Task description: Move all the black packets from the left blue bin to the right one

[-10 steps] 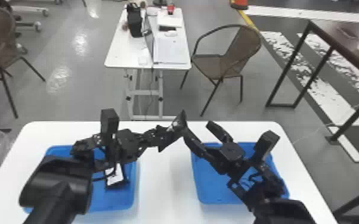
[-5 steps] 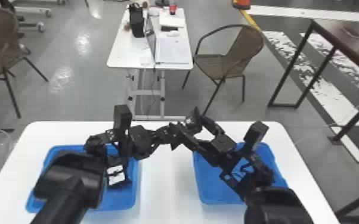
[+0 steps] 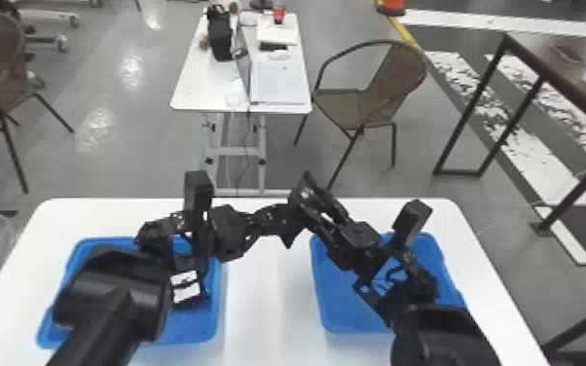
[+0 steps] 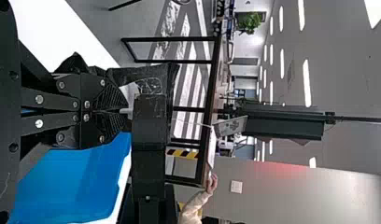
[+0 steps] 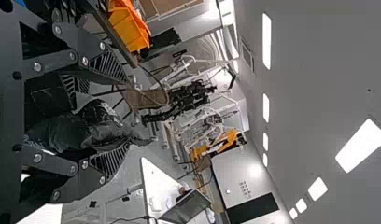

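In the head view, my left gripper (image 3: 280,211) meets my right gripper (image 3: 303,189) between the bins, above the table. A wrinkled black packet (image 5: 90,126) lies between the right gripper's (image 5: 125,116) parted fingers, which have space beside it. In the left wrist view, my left gripper (image 4: 107,113) is closed on the black packet (image 4: 149,85), next to a right gripper finger (image 4: 150,140). In the left blue bin (image 3: 202,331), a dark item with white patches (image 3: 185,287) shows partly behind the left arm. The right blue bin (image 3: 355,331) is partly covered by the right arm.
Both bins stand on a white table (image 3: 263,311), with a bare strip of tabletop between them. Beyond it are another white table (image 3: 187,92) with a laptop, a brown chair (image 3: 384,92) and a dark-framed table (image 3: 569,102).
My left arm has moved right and my right gripper has shifted left, its fingers now around the packet end. The two grippers overlap more closely than before.
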Tool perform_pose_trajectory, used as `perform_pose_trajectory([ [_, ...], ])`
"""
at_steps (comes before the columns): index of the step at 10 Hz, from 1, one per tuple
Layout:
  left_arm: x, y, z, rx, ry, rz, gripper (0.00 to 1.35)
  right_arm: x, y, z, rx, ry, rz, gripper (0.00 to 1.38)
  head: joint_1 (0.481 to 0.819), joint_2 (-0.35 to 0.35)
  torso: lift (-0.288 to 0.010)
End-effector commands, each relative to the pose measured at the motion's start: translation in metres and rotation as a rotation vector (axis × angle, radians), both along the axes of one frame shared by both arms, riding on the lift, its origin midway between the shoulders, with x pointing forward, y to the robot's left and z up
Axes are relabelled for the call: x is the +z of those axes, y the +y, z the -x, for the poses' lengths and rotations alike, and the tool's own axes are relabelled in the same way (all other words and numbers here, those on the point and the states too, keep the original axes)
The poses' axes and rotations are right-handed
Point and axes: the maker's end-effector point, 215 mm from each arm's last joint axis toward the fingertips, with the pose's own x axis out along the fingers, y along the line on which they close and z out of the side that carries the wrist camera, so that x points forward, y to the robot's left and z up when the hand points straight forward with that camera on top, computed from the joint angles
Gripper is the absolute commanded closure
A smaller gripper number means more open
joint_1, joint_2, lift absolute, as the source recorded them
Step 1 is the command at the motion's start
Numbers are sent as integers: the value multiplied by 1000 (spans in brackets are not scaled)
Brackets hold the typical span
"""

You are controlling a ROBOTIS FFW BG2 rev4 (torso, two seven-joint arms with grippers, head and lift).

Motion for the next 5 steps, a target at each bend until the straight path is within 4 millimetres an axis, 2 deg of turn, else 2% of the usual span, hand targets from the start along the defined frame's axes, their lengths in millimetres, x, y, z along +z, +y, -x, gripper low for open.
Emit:
perform_pose_trajectory([
  [1, 3, 0, -3, 6, -3, 7, 1217, 0, 2, 1, -1, -2, -7, 1296, 695, -126, 0],
  [5, 5, 3, -7, 33, -2, 22, 1211, 2, 1, 3, -10, -5, -46, 1289, 695, -120, 0],
])
